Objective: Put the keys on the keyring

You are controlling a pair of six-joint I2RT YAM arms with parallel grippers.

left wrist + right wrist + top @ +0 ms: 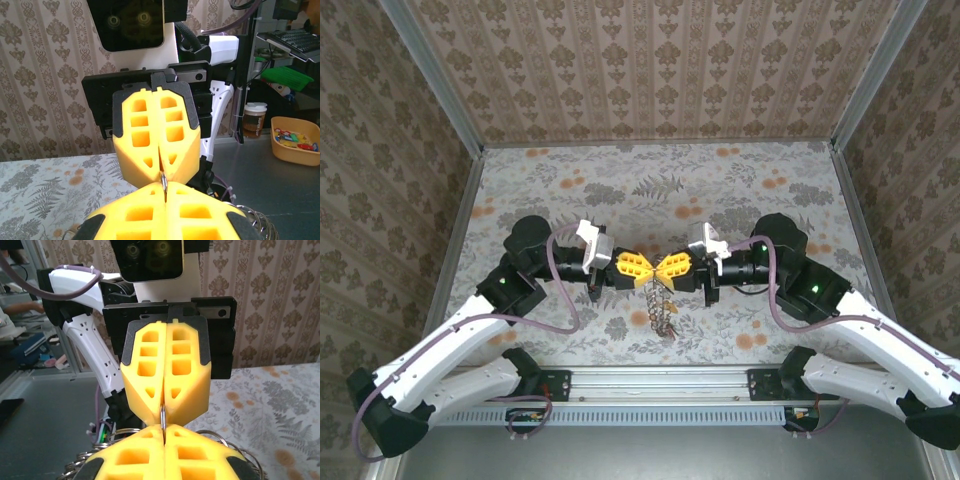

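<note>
My left gripper [642, 266] and right gripper [668, 267] meet tip to tip, both clamped shut on the keyring [660, 305] at its thin top edge. I see its chain-like length hanging below them over the tablecloth [620, 180].

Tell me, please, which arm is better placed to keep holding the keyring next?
Right, marginally. Both arms' jaws are shut tip to tip on the large silver metal keyring, which seems to hang slightly nearer the right arm.

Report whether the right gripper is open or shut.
Shut: the right gripper has its yellow jaws pressed together, pinching the keyring at their tips.
</note>
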